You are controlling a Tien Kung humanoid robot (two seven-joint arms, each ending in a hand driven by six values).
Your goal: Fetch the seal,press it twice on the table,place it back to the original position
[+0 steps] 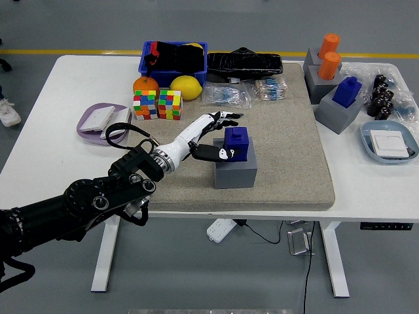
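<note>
A blue seal (237, 142) stands upright in a grey block holder (236, 174) on the beige felt mat (288, 144), near the mat's middle. My left hand (219, 135) reaches in from the lower left and sits just left of the seal. Its white fingers (222, 118) are spread and extend past the seal's upper left corner. The black thumb (211, 154) lies against the seal's lower left side. The hand does not close around the seal. My right arm is out of view.
A second blue seal in a grey holder (344, 98) and two orange seals (329, 57) stand at the right. Two colour cubes (157, 104), a lemon (185, 86), an orange, a blue bin (173, 57), bagged parts, a purple tray (98, 121) and a blue tray (391, 142) surround the mat.
</note>
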